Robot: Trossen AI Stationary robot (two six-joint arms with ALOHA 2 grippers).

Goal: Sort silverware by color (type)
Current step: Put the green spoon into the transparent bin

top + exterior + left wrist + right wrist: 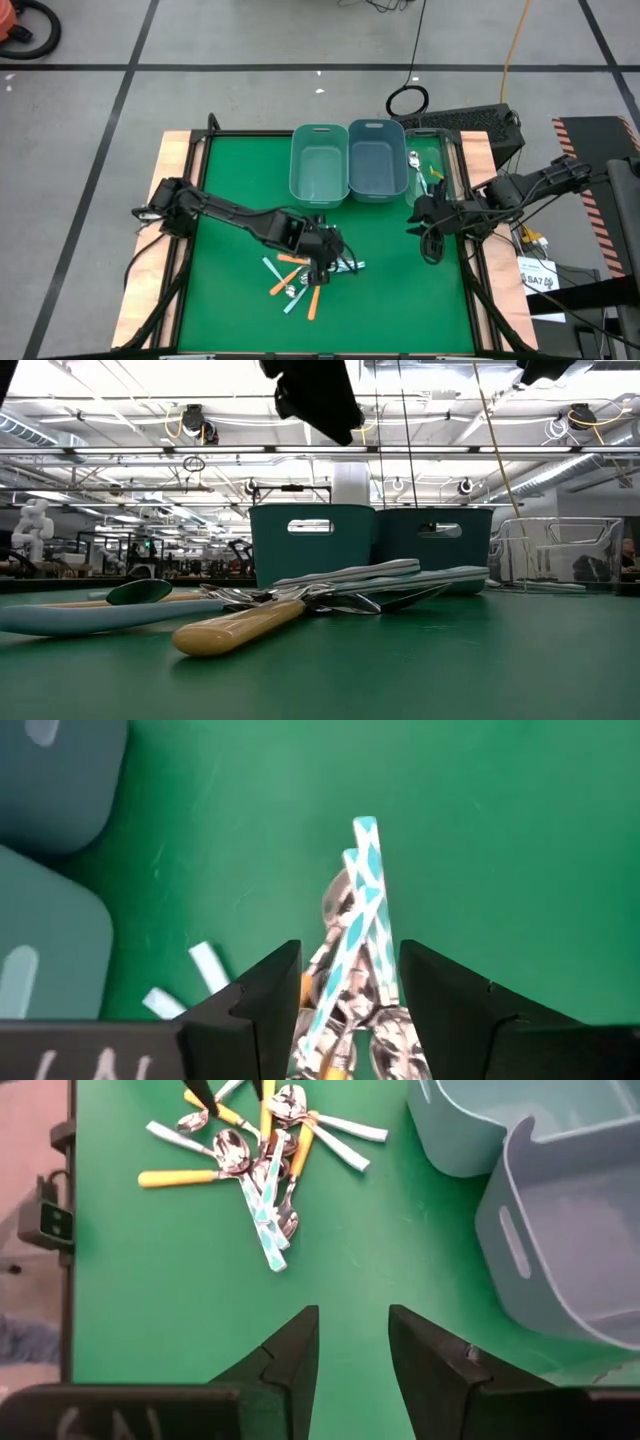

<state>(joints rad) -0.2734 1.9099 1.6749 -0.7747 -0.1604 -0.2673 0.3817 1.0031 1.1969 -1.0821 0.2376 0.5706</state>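
- Right now my left gripper [322, 262] hangs over the spoons [298, 278], which lie heaped at about 6 o'clock on the green mat [230, 200], well short of the two bins [320, 165].
- Its jaws stand apart and empty; through the left wrist camera, three teal-patterned handles [366, 885] run up through the gap between the fingers [265, 1000].
- My right gripper [425, 215] waits near 3 o'clock, jaws apart and holding nothing; a spoon or two lie just beyond it by the right bin.
- Both bins look empty from above, so I judge the sorting barely begun.
- Risks as I see them: the three patterned handles lie touching, so closing could take more than one, or pinch one and flick the others.
- The heap is crossed and stacked; lifting one spoon may drag an orange handle [175, 1178] along.
- Thin handles could twist out of the grip mid-carry.
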